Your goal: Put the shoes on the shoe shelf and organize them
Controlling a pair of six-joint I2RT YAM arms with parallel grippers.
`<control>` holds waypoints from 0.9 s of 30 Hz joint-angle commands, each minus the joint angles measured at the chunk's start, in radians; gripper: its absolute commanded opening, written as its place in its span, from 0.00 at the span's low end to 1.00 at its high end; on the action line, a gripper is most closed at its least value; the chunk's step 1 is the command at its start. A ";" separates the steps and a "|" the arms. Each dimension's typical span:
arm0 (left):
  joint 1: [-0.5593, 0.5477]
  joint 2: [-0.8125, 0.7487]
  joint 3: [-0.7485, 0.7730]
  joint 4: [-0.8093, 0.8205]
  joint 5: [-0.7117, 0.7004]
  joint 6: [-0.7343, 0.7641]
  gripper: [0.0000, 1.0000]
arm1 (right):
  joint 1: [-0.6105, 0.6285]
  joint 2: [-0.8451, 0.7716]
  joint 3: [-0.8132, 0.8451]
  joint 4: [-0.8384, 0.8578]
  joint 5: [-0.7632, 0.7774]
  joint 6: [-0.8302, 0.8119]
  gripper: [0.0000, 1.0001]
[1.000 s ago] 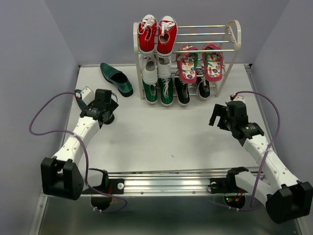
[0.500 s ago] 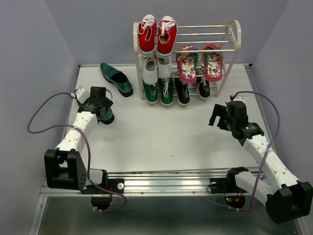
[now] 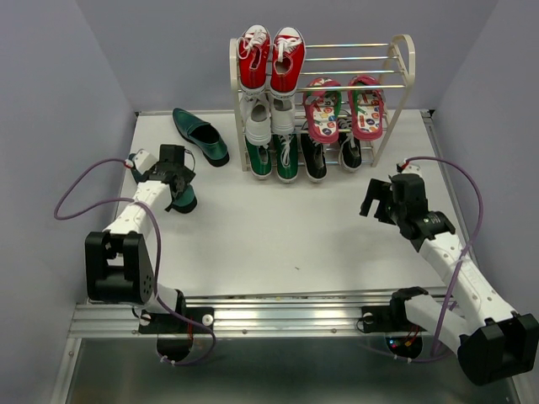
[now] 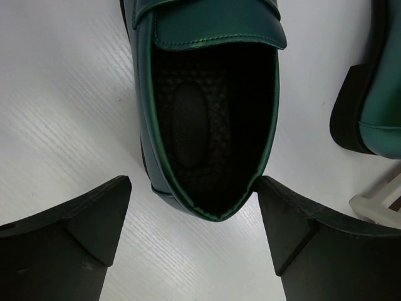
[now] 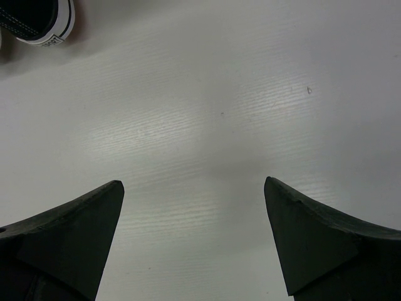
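Observation:
One dark teal loafer [image 4: 207,94] lies on the table with its heel between the fingers of my open left gripper [image 4: 193,185]. The right finger [image 4: 276,207] sits at the heel's side. In the top view the left gripper [image 3: 178,183] covers most of this loafer [image 3: 186,204]. The second loafer [image 3: 200,135] lies near the shelf's left foot and also shows in the left wrist view [image 4: 376,94]. The cream shoe shelf [image 3: 405,59] holds the pink flip-flops [image 3: 337,109] and the black sneakers [image 3: 328,153]. My right gripper [image 3: 375,199] is open and empty over bare table [image 5: 193,183].
Red sneakers [image 3: 271,57], white sneakers [image 3: 269,122] and green sneakers [image 3: 271,158] fill the shelf's left half. The right half of the top tier [image 3: 354,55] holds nothing. A black sneaker's heel [image 5: 44,19] shows in the right wrist view. Grey walls enclose the table.
My left arm has lowered its gripper toward the loafer beneath it. The right arm has not moved.

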 commanded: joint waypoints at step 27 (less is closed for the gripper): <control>0.041 -0.072 -0.055 0.014 -0.012 -0.050 0.95 | 0.008 -0.023 0.008 0.038 -0.003 -0.015 1.00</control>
